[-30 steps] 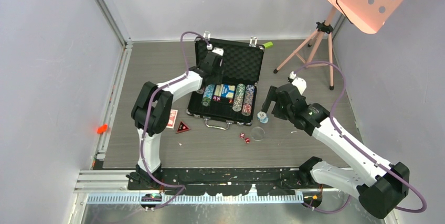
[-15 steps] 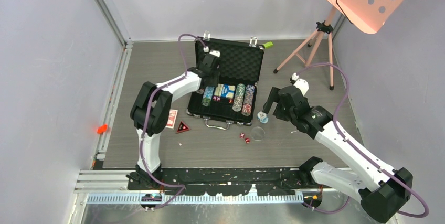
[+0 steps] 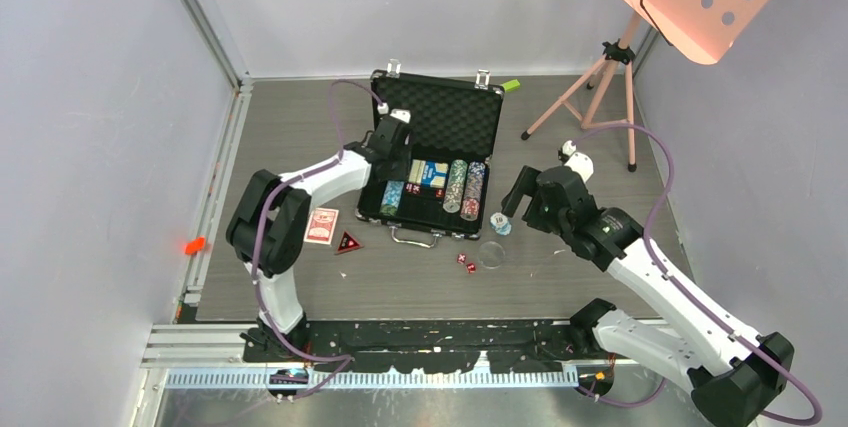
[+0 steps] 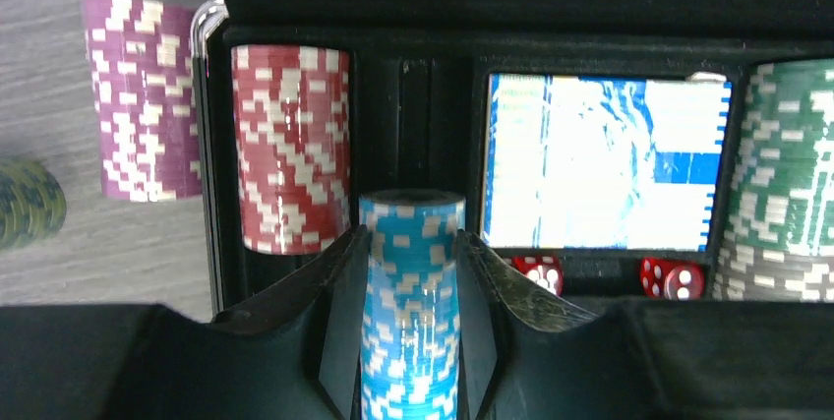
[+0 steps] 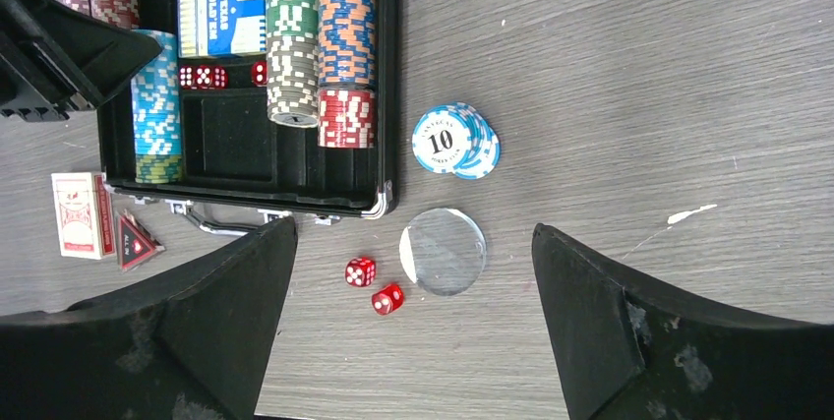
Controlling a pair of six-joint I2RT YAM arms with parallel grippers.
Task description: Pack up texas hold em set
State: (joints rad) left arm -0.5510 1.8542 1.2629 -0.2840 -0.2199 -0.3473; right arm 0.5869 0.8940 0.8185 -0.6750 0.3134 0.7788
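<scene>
My left fingers (image 4: 339, 341) drew nearer, pinching the light-blue chip stack (image 4: 411, 302) inside the black foam-lined briefcase (image 3: 445, 122); right fingers (image 5: 197, 322) spread wide.

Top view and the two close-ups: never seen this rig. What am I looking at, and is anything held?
Two robot arms are bolted at the near edge of a table. The wide picture comes from a fixed camera above and behind them. Each close-up comes from a camera on one wrist, looking past its own claw. The left claw is shut on a blue chip stack at a slot in the open black case, which also holds other chip rows and a blue card box. The right claw is open and holds nothing; it hangs above a clear disc, two red dice and a few loose blue chips. A red card deck and a red triangle lie by the case's front left corner.
</scene>
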